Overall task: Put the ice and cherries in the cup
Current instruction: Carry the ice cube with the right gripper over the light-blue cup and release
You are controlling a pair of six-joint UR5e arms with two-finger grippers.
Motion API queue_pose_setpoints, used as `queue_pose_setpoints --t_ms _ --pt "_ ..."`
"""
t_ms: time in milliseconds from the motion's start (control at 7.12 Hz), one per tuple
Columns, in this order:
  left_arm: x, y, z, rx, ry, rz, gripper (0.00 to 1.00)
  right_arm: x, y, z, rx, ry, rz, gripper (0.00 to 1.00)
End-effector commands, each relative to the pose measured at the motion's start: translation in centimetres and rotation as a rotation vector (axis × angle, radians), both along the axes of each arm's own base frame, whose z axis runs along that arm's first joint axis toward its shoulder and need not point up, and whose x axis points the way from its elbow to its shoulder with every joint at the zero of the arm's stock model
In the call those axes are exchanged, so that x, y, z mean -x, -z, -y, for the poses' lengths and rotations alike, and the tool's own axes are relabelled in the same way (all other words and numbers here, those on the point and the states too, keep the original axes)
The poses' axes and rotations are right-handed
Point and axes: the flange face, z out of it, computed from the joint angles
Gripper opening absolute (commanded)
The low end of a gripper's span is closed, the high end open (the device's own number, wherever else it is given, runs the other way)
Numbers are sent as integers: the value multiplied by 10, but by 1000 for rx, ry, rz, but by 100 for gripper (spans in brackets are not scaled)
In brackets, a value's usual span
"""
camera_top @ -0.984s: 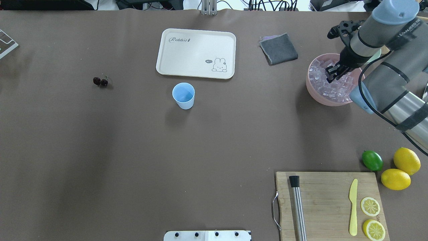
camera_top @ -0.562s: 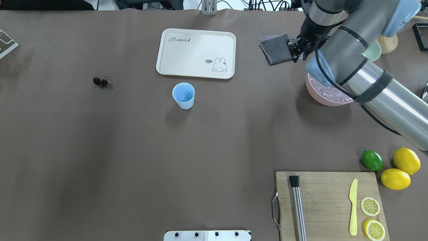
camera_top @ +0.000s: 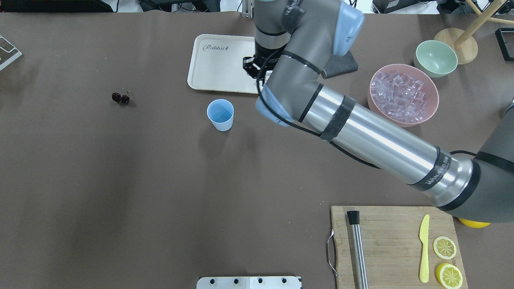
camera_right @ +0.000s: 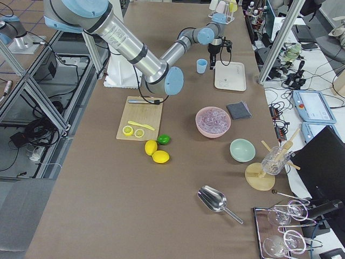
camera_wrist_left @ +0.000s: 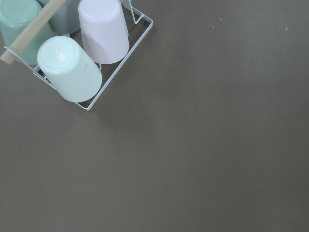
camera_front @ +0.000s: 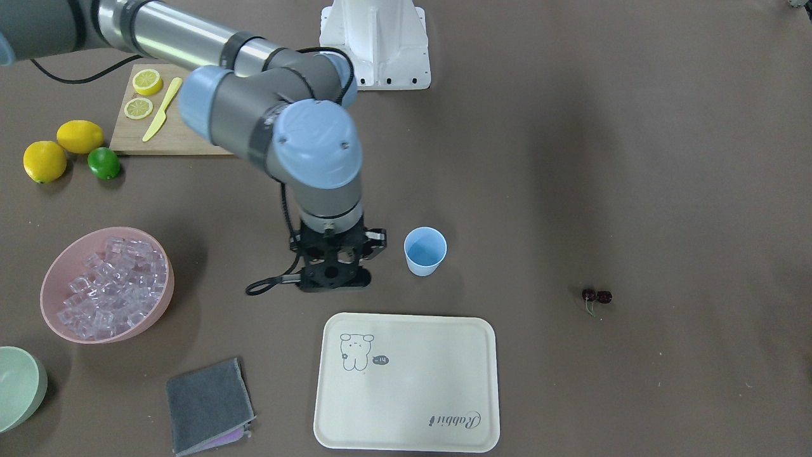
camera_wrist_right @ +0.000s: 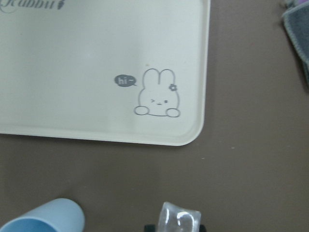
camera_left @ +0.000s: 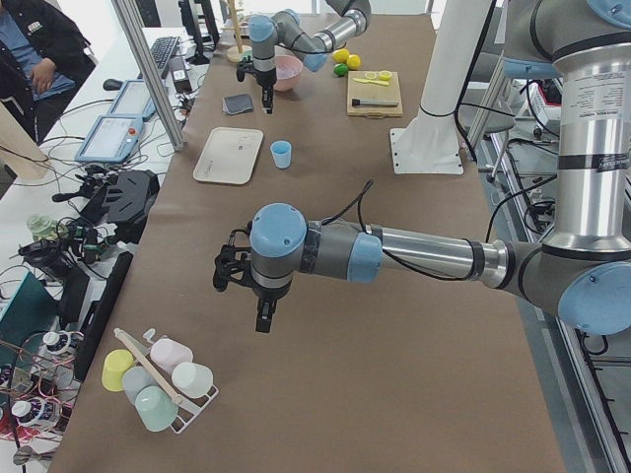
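Note:
The light blue cup [camera_top: 220,114] stands upright in front of the cream tray; it also shows in the front view [camera_front: 425,251]. My right gripper [camera_front: 334,279] hangs over the tray's near right corner, beside the cup and not over it. In the right wrist view it [camera_wrist_right: 176,227] is shut on one clear ice cube [camera_wrist_right: 179,215], with the cup's rim [camera_wrist_right: 43,221] at lower left. More ice [camera_top: 402,96] fills the pink bowl [camera_top: 371,105] at right. The cherries [camera_top: 120,97] lie far left on the table. My left gripper [camera_left: 261,317] shows only in the exterior left view; I cannot tell its state.
The cream tray [camera_top: 219,60] lies behind the cup, a grey cloth [camera_front: 209,406] to its right. A pale green bowl [camera_top: 435,58] stands behind the pink bowl. A cutting board [camera_top: 391,237] with knife and lemon slices is front right. A cup rack [camera_wrist_left: 72,58] lies below the left wrist.
My right gripper has lifted out of the pink bowl and swung left past the grey cloth to the tray's corner beside the cup, carrying an ice cube.

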Motion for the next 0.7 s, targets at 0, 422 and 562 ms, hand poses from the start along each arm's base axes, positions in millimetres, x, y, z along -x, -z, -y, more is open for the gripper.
queue_pose_setpoints --t_ms 0,422,562 --pt "0 -1 2 3 1 -1 98 59 40 -40 11 -79 61 10" --pt "1 0 -1 1 3 0 98 80 53 -45 -19 -75 86 13" --pt "1 2 -2 0 3 0 98 80 51 -44 -35 -78 82 43"
